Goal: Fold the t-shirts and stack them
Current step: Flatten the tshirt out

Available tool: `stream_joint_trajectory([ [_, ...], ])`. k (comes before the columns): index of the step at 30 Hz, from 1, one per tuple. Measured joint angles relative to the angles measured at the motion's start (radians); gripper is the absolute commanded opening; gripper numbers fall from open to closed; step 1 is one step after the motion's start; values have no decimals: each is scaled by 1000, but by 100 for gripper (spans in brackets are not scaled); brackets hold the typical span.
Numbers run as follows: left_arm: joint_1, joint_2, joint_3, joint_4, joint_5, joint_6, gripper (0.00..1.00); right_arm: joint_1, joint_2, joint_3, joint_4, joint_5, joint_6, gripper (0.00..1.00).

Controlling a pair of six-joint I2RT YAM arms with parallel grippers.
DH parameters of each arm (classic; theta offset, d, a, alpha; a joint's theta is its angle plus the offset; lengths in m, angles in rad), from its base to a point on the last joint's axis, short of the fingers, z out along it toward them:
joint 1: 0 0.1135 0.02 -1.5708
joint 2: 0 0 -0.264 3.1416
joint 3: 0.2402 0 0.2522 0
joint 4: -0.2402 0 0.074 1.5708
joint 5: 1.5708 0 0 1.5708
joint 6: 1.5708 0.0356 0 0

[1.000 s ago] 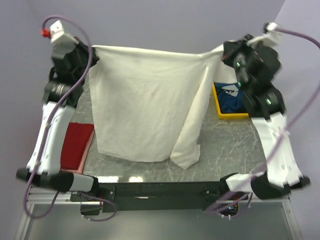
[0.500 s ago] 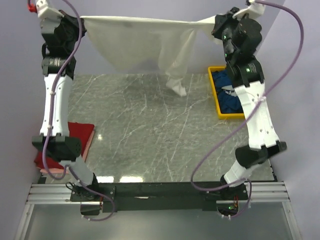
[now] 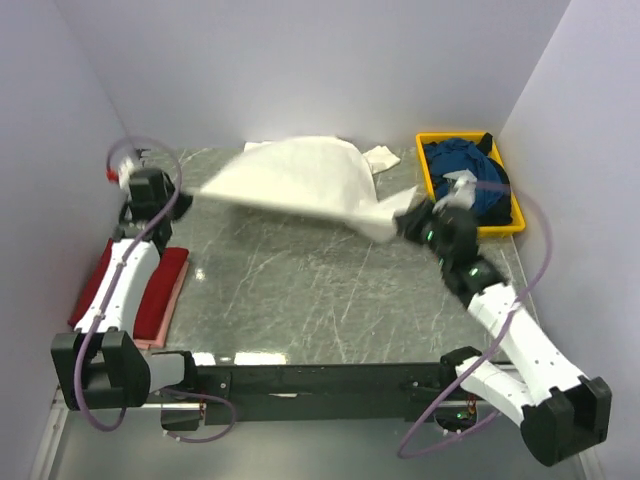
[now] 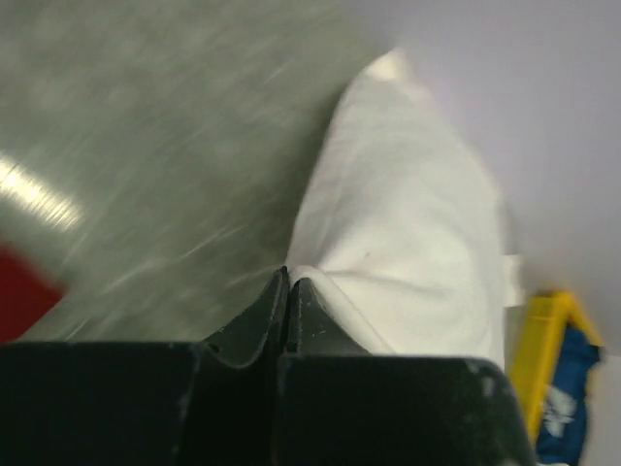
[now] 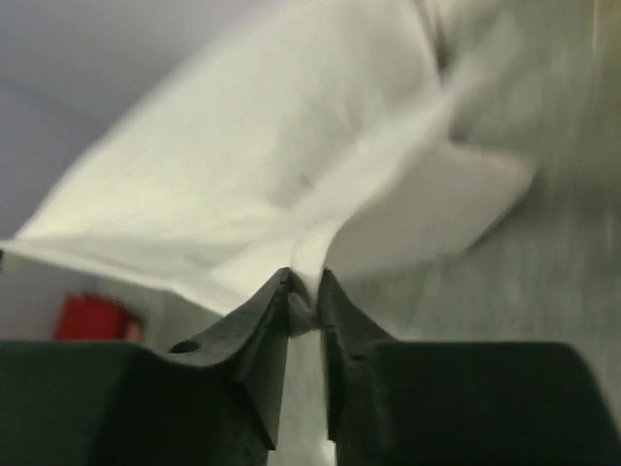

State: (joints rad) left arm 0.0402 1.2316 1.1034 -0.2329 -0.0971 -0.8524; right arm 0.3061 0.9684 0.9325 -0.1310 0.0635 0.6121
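Observation:
The cream-white t-shirt (image 3: 300, 180) billows over the far middle of the table, held at two corners. My left gripper (image 3: 178, 197) is shut on its left corner; the cloth (image 4: 408, 243) runs away from the closed fingers (image 4: 291, 296). My right gripper (image 3: 403, 226) is starting to open on its right corner, with cloth (image 5: 291, 175) pinched between the fingers (image 5: 306, 291). The dark red t-shirt (image 3: 150, 285) lies folded at the table's left edge under my left arm. The blue t-shirt (image 3: 470, 170) lies bunched in the yellow tray (image 3: 432, 170).
The yellow tray stands at the far right corner against the wall and also shows in the left wrist view (image 4: 543, 340). Purple walls close in the back and both sides. The table (image 3: 320, 290) is grey marble.
Both arms have swung down and forward from high at the back. The white shirt, hanging stretched between them before, now comes down billowing over the far part of the table.

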Motion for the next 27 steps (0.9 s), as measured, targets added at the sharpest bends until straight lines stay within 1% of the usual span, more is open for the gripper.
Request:
stream_joint_trajectory([
  [2, 13, -12, -150, -39, -25, -45, 1, 31, -49, -246, 11, -40, 64, 36],
  [3, 19, -19, -211, -43, -35, -64, 1, 58, -72, -361, 16, -48, 101, 41],
  [4, 27, -27, -271, -65, -45, -86, 1, 86, -98, -462, 2, -56, 134, 44],
  [5, 34, -40, -327, -89, -54, -109, 1, 111, -129, -535, -18, -61, 157, 48],
  [6, 37, -51, -363, -103, -61, -127, 1, 129, -158, -580, -42, -66, 172, 56],
  [8, 40, -92, -422, -124, -72, -163, 1, 143, -224, -610, -98, -44, 194, 60],
  [10, 40, -134, -445, -132, -79, -192, 1, 125, -252, -571, -108, -16, 195, 64],
  [13, 40, -179, -447, -127, -85, -220, 1, 57, -202, -462, -96, 8, 174, 64],
  [17, 40, -205, -447, -130, -88, -234, 1, -44, -25, -301, -45, 31, 138, 63],
  [22, 40, -204, -447, -138, -84, -233, 1, -115, 322, -85, -30, 32, 96, 63],
  [27, 40, -204, -447, -146, -78, -229, 1, -184, 543, 14, -21, -2, 82, 63],
])
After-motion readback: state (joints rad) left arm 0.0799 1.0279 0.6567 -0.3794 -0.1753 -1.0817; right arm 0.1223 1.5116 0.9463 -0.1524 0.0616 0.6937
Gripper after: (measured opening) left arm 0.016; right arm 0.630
